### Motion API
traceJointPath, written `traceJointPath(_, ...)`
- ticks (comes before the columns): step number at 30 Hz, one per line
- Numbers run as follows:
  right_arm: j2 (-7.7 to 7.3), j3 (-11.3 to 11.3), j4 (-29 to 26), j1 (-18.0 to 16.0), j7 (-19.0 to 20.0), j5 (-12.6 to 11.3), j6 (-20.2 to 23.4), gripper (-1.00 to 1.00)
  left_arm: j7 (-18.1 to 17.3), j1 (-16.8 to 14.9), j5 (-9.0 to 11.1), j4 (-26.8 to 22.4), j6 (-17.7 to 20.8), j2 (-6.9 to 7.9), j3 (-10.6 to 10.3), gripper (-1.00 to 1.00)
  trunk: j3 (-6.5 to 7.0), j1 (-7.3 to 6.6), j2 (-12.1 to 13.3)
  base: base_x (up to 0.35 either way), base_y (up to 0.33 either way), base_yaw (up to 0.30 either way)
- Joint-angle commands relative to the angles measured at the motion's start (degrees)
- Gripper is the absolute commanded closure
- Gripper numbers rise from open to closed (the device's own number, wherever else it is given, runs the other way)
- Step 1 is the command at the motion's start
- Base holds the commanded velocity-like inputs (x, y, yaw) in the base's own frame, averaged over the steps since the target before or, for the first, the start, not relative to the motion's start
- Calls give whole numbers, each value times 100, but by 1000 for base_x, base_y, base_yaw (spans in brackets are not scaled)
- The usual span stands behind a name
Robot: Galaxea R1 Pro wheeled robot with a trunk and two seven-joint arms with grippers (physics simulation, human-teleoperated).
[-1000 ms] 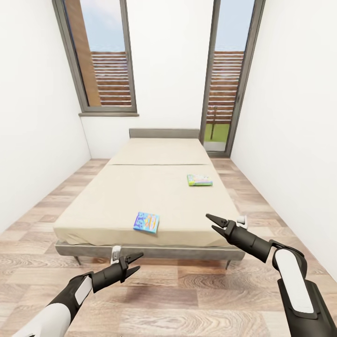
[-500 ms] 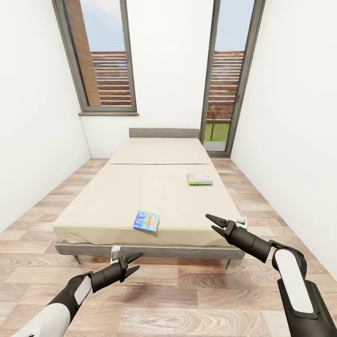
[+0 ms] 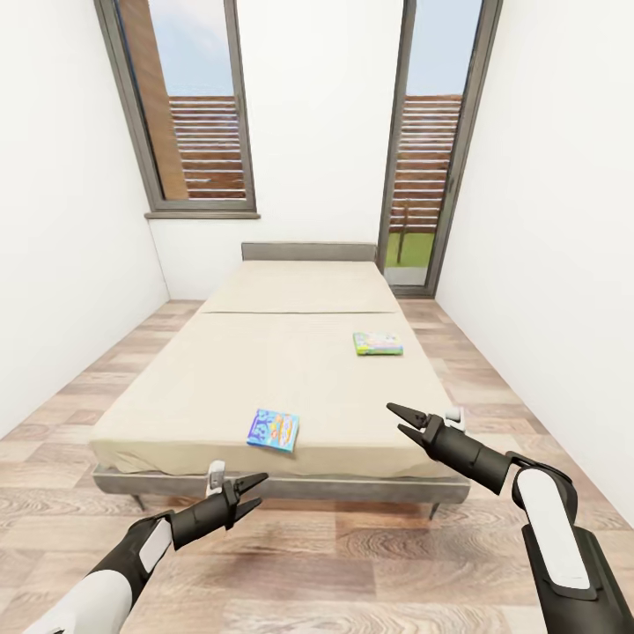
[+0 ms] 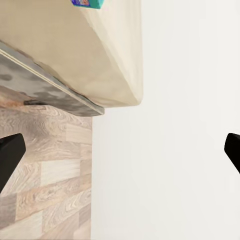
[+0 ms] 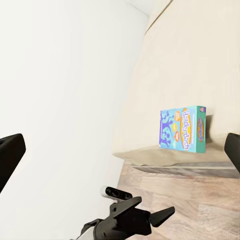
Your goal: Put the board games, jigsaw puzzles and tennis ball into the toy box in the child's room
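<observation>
- Board games: we see the blue board game (image 3: pixel 274 430) flat near the foot edge of the bed (image 3: pixel 220 387), ahead of and between our left gripper (image 3: pixel 250 495) and right gripper (image 3: pixel 401 419), both with fingers apart and empty.
- Green-and-white board game (image 3: pixel 378 343) lies farther up, toward the bed's right side.
- Wood floor (image 3: pixel 352 563) separates us from the bed frame.

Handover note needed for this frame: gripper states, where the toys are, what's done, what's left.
Left gripper: open, empty, above the floor short of the bed.
Right gripper: open, empty, at the bed's near right corner.
Blue board game lies near the foot edge; green and white board game farther up on the right.
Done: neither game picked up.
Left: grab both games.
</observation>
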Motion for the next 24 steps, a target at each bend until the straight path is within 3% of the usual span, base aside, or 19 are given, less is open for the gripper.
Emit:
traceJointPath(1, 0, -7, -4, -4, 62, 56, 27, -100, -9, -3, 14, 2, 43, -1, 11, -100, -5, 0, -2, 84, 0, 0)
traceJointPath(14, -82, 423, -96, -4, 334, -13, 107, -100, -9, -3, 14, -7, 28, -11, 13, -100, -5, 0, -2, 138, 0, 0)
traceJointPath(19, -101, 645, -99, 1, 1110, -21, 107, -100, -9, -3, 14, -7, -152, -14, 6, -100, -5, 0, -2, 12, 0, 0)
traceJointPath(24, -108, 797, -106, 4, 1405, -13, 107, -100, -9, -3, 14, -7, -204, -15, 4, -100, -5, 0, -2, 43, 0, 0)
